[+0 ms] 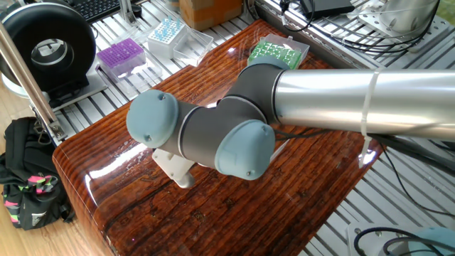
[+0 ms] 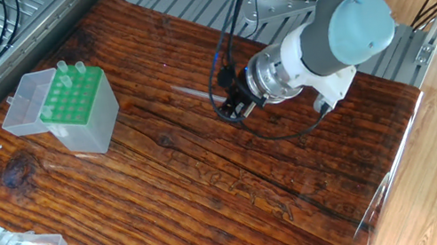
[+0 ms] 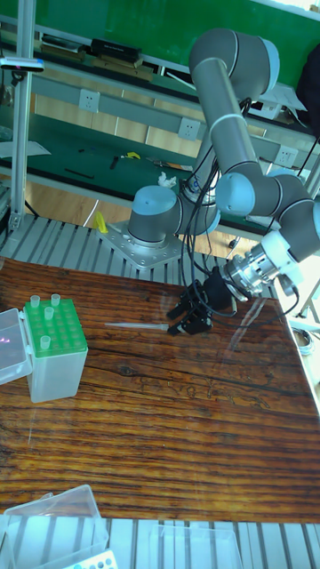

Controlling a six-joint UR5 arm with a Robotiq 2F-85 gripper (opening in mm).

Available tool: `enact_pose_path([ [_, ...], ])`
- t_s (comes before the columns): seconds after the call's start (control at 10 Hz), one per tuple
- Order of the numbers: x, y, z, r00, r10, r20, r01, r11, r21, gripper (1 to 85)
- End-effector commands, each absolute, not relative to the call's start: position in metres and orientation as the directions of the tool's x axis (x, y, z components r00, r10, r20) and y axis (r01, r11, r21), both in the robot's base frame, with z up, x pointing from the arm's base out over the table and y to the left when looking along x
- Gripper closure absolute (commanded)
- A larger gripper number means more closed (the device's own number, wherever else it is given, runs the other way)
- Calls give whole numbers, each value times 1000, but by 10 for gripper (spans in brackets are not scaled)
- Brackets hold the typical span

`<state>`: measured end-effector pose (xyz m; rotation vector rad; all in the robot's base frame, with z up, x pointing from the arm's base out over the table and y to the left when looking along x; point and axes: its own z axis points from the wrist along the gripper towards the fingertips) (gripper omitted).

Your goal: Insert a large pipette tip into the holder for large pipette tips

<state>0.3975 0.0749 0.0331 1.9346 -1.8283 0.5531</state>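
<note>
The large pipette tip point(image 3: 136, 327) lies flat on the wooden table, whitish and slender, also visible in the other fixed view as a pipette tip point(image 2: 193, 94). My gripper point(image 3: 183, 320) hovers low at the tip's thick right end, its black fingers spread open with nothing clamped between them. The other fixed view shows the gripper point(image 2: 232, 106) just right of the tip. Left of the tip stands the holder point(image 3: 53, 347) with its green grid top, a few tips upright in it and its clear lid hanging open. The arm hides the gripper in one fixed view, where the holder point(image 1: 278, 50) and part of the tip show.
A purple-topped box point(image 1: 121, 54) and a blue-topped box point(image 1: 166, 31) sit on the metal rails beyond the table. A black spool point(image 1: 48, 47) and a black bag point(image 1: 27, 181) are at the left. A clear box point(image 3: 55, 526) rests at the table's near edge.
</note>
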Motion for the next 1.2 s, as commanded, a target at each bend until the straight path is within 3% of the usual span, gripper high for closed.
enact_pose_path([
  [0.0,393,72,26,54,-833,550,-998,-42,36,393],
  [0.8,383,66,44,-10,-753,658,-1000,26,15,423],
  [1.1,382,75,36,5,-788,615,-1000,12,25,423],
])
